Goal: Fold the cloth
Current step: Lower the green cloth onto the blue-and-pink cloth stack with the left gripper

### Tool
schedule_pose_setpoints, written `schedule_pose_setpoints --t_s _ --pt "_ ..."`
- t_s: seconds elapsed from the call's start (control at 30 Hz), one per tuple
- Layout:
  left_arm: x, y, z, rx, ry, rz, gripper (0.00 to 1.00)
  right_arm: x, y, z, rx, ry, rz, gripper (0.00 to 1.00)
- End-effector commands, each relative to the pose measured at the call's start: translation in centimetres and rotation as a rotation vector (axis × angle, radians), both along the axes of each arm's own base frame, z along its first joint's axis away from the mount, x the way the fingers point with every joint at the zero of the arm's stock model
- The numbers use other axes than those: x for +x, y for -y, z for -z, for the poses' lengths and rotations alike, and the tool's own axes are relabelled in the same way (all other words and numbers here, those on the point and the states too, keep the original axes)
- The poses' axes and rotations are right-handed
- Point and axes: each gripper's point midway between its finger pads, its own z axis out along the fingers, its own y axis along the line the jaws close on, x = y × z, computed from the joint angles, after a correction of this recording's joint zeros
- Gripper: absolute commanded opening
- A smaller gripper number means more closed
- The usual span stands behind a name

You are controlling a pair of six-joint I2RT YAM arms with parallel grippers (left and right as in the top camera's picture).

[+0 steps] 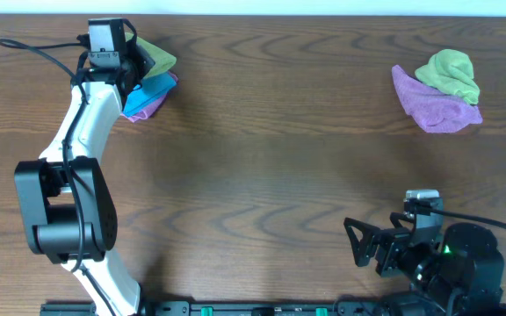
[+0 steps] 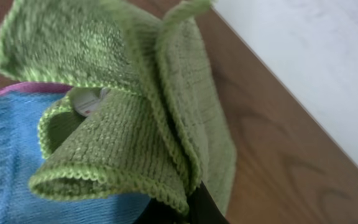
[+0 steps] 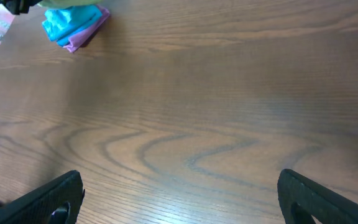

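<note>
My left gripper (image 1: 137, 63) is at the far left of the table, shut on a folded green cloth (image 1: 159, 60). It holds the cloth over a folded blue cloth (image 1: 149, 90) that lies on a purple one (image 1: 152, 107). In the left wrist view the green cloth (image 2: 129, 112) fills the left and middle of the frame, pinched at the bottom by my dark finger (image 2: 199, 208), with the blue cloth (image 2: 8, 162) beneath. My right gripper (image 1: 364, 244) is open and empty over bare wood at the near right, both fingertips showing in its wrist view (image 3: 179, 199).
A crumpled green cloth (image 1: 451, 72) lies on a crumpled purple cloth (image 1: 437, 107) at the far right. The folded pile also shows in the right wrist view (image 3: 73, 25). A white surface (image 2: 316, 56) lies beyond the table's far edge.
</note>
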Motion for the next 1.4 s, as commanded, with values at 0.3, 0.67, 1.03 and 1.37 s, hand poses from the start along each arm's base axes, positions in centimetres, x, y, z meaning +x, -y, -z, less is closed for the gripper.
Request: schedule_pose_setpoints --t_s 0.3,0.67,1.03,1.37 --pt "-2.8 -3.7 1.5 0.107 -0.148 -0.084 0.11 0.0 0.0 0.1 0.013 -0.007 0.012 0.99" --pt "-4.7 -4.8 2.7 0.108 -0.234 -0.094 0.44 0.0 0.0 0.1 0.013 -0.007 0.012 0.99" --pt "-5.8 -4.6 2.8 0.120 -0.281 -0.066 0.67 0.0 0.0 0.1 0.013 -0.007 0.012 0.99" --pt "-6.2 -4.6 -1.1 0.134 -0.209 -0.060 0.79 0.0 0.0 0.1 0.013 -0.007 0.012 0.99"
